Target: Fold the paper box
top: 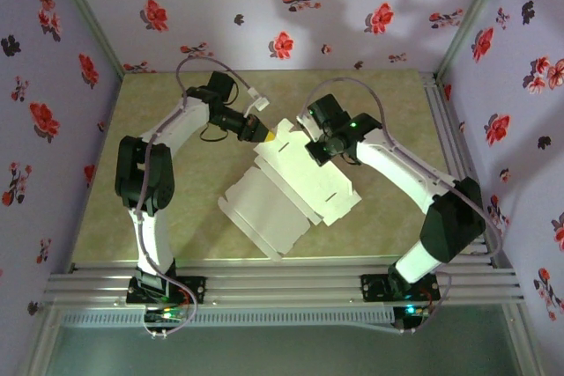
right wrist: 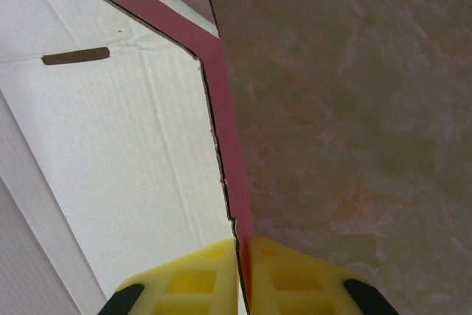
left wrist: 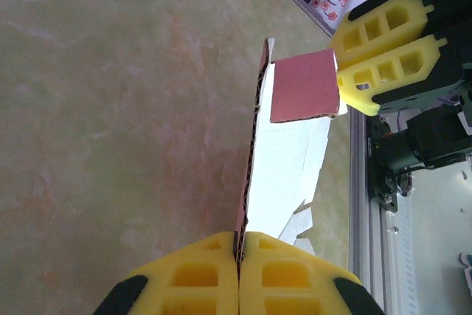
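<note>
Paper box (top: 291, 187) sits mid-counter (top: 150, 129) with its far end lifted, left hand (top: 264, 132) and right hand (top: 313, 149) each pinching a thin edge at the fingertips; shallow bites, so opposing pulls could slip a grip or tear it.

Flowered lilac walls (top: 291, 6) around a mottled, perhaps greenish tabletop (top: 370, 235).

Paper box (top: 291, 191) far edge hidden beneath right hand (top: 315, 152), top view.

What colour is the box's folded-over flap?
Salmon pink flap on the paper box, best in the left wrist view.
</note>
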Robot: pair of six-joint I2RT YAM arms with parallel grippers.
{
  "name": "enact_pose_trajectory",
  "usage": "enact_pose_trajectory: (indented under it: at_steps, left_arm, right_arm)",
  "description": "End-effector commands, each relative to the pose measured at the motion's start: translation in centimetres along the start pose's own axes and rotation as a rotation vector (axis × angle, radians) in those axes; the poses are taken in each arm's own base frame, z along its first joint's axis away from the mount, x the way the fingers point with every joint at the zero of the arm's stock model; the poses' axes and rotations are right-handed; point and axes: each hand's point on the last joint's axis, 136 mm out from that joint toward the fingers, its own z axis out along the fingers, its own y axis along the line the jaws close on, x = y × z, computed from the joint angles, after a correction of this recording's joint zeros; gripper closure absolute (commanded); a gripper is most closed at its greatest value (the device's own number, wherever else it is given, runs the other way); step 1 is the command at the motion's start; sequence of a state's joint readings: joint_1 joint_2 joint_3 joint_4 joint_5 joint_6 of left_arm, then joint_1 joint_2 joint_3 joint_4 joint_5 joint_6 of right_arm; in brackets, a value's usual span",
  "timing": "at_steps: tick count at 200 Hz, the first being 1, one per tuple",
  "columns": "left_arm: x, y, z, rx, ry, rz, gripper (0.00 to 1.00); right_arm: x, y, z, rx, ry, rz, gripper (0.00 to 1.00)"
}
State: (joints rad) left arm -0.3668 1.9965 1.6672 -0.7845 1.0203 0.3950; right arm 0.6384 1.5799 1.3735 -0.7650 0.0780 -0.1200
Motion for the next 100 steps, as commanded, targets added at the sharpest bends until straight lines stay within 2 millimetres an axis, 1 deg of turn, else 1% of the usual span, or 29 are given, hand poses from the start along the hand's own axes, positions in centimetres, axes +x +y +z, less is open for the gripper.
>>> enact_pose_trajectory:
  at_steps: [1, 29, 45, 48, 62, 81, 100]
  left_arm:
    - [-0.8, -0.7, 0.5, 0.037, -0.021, 0.021, 0.95]
    - [-1.0, 0.1, 0.6, 0.003, -0.025, 0.007, 0.91]
    - [-1.0, 0.5, 0.7, -0.017, -0.03, 0.0, 0.88]
    - [-1.1, 0.6, 0.7, -0.021, -0.031, -0.001, 0.88]
    - [-1.2, 1.1, 0.8, -0.039, -0.044, -0.008, 0.85]
    - [-1.5, 1.6, 0.8, -0.065, -0.07, -0.005, 0.8]
    - [-1.7, 2.4, 0.4, -0.109, -0.092, -0.011, 0.8]
  right_arm:
    - [0.2, 1.0, 0.7, 0.019, 0.011, -0.046, 0.9]
    - [0.2, 0.4, 0.4, 0.132, 0.015, -0.089, 0.94]
    - [0.1, 0.6, 0.1, 0.189, 0.026, -0.134, 0.95]
    - [0.1, 0.3, 0.0, 0.219, 0.033, -0.143, 0.95]
    - [0.1, 0.1, 0.0, 0.283, 0.06, -0.182, 0.96]
    - [0.2, 0.1, 0.0, 0.348, 0.095, -0.239, 0.97]
    - [0.2, 0.4, 0.0, 0.381, 0.114, -0.27, 0.98]
